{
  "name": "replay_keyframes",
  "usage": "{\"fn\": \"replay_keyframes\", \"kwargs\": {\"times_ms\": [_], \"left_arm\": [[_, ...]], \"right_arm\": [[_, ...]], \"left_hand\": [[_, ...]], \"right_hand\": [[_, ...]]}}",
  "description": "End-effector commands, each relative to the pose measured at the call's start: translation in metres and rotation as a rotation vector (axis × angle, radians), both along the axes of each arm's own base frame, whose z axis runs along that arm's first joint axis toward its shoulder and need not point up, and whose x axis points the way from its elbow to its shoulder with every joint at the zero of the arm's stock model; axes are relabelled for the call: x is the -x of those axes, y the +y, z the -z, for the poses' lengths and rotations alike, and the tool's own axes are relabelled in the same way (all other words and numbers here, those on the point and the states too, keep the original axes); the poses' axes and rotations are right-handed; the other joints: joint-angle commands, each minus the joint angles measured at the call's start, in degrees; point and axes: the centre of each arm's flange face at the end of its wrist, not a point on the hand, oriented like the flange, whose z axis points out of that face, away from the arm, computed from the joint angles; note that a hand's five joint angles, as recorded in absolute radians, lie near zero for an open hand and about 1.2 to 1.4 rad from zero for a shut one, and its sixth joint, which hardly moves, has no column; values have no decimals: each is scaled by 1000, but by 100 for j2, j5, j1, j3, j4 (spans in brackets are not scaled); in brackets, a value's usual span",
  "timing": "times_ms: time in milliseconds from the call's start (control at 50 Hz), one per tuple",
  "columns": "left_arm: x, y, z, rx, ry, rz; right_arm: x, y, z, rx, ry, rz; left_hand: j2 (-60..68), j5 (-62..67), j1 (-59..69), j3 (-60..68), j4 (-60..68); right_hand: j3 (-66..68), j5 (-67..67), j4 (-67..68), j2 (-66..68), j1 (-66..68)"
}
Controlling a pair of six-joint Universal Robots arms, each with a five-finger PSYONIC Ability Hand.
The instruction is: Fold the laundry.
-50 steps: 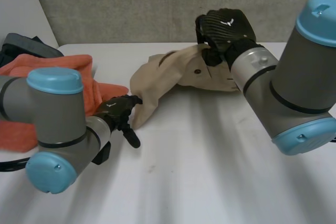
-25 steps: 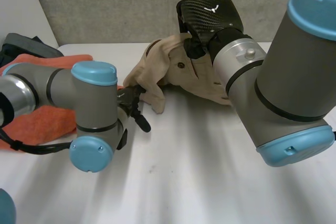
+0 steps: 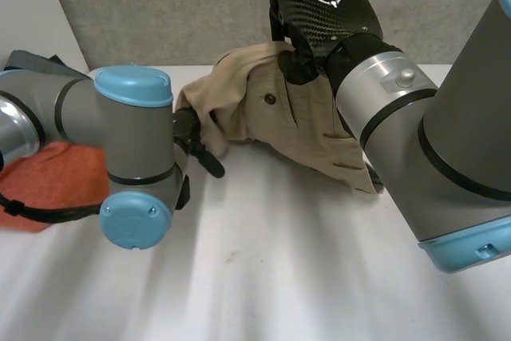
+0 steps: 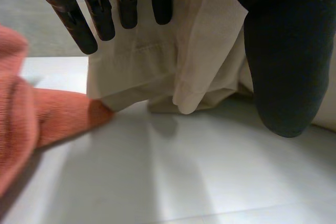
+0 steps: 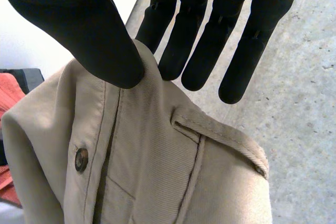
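Right robot hand (image 3: 323,13) pinches the beige trousers (image 3: 303,121) by the waistband, left robot hand (image 4: 283,61) is open by the other end over the desk (image 3: 279,261).

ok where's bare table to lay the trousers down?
The widest bare stretch of table is the near centre, in front of the beige trousers that the right hand holds up. It is crowded at the left: the orange cloth, with a dark garment behind it.
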Motion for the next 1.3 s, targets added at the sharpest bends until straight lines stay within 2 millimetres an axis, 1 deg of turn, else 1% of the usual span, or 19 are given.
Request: {"fn": "replay_keyframes", "kwargs": {"times_ms": [20, 220, 320, 360, 420, 440, 460, 480, 520, 600, 660, 740, 760, 900, 1020, 1120, 1180, 1260, 1300], "left_arm": [[16, 9, 4, -6, 28, 63], [16, -11, -5, 83, 80, -29], [23, -11, -8, 70, 136, -13], [24, -10, -8, 62, 153, -8], [23, -10, -8, 53, 167, -14], [22, -11, -9, 55, 168, -18], [19, -14, -12, 67, 171, -35], [16, -16, -13, 69, 172, -51], [8, -22, -16, 76, 165, -86], [-18, -35, -43, 113, 153, -137], [-28, -39, -59, 138, 114, -100], [-37, -32, -82, 185, -55, 73], [-38, -22, -88, 198, -165, 176], [-46, 35, -101, 247, -551, 494], [-36, 53, -88, 293, -742, 670], [-21, 37, -53, 230, -789, 716], [-13, 23, -46, 235, -796, 698], [8, -12, -69, 405, -772, 610], [19, -32, -102, 569, -729, 530]], "right_arm": [[-4, 10, 3, -32, -17, -31], [0, 20, 5, -58, -36, -47], [3, 21, 5, -60, -34, -47], [3, 20, 6, -62, -32, -44], [6, 16, 7, -64, -31, -30], [7, 15, 8, -66, -31, -25], [9, 11, 9, -68, -29, -15], [10, 8, 9, -69, -28, -7], [13, 2, 11, -72, -25, 10], [26, -19, 14, -67, -2, 70], [32, -30, 18, -54, 33, 96], [39, -46, 28, -20, 144, 112], [42, -50, 33, -9, 207, 108], [62, -63, 63, -51, 513, 87], [70, -69, 98, -166, 703, 21], [68, -81, 127, -247, 754, -6], [63, -94, 135, -231, 733, 10], [53, -128, 127, -121, 647, 92], [47, -152, 101, -7, 557, 177]], "left_hand": [[-186, -311, -221, -214, -159], [626, 500, 590, 597, 653], [825, 700, 790, 797, 853], [1547, 1422, 1512, 1519, 1574], [3411, 3286, 3376, 3383, 3438], [4350, 4225, 4315, 4322, 4378], [6208, 6083, 6173, 6180, 6236], [6808, 6683, 6773, 6779, 6835], [6814, 6689, 6779, 6786, 6841], [6814, 6689, 6779, 6786, 6841], [6814, 6689, 6779, 6786, 6841], [6814, 6689, 6779, 6786, 6841], [6814, 6689, 6779, 6786, 6841], [6814, 6689, 6779, 6786, 6841], [6814, 6689, 6779, 6786, 6841], [6814, 6689, 6779, 6786, 6841], [6814, 6689, 6779, 6786, 6841], [6814, 6689, 6779, 6786, 6841], [6814, 6689, 6779, 6786, 6841]], "right_hand": [[1192, 1194, 1153, 1159, 1564], [1192, 1194, 1153, 1159, 1564], [1192, 1194, 1153, 1159, 1564], [1192, 1194, 1153, 1159, 1564], [1192, 1194, 1153, 1159, 1564], [1192, 1194, 1153, 1159, 1564], [1192, 1194, 1153, 1159, 1564], [1192, 1194, 1153, 1159, 1564], [1192, 1194, 1153, 1159, 1564], [1192, 1194, 1153, 1159, 1564], [1192, 1194, 1153, 1159, 1564], [1192, 1194, 1153, 1159, 1564], [1192, 1194, 1153, 1159, 1564], [1192, 1194, 1153, 1159, 1564], [1192, 1194, 1153, 1159, 1564], [1192, 1194, 1153, 1159, 1564], [1192, 1194, 1153, 1159, 1564], [1192, 1194, 1153, 1159, 1564], [1192, 1194, 1153, 1159, 1564]]}}
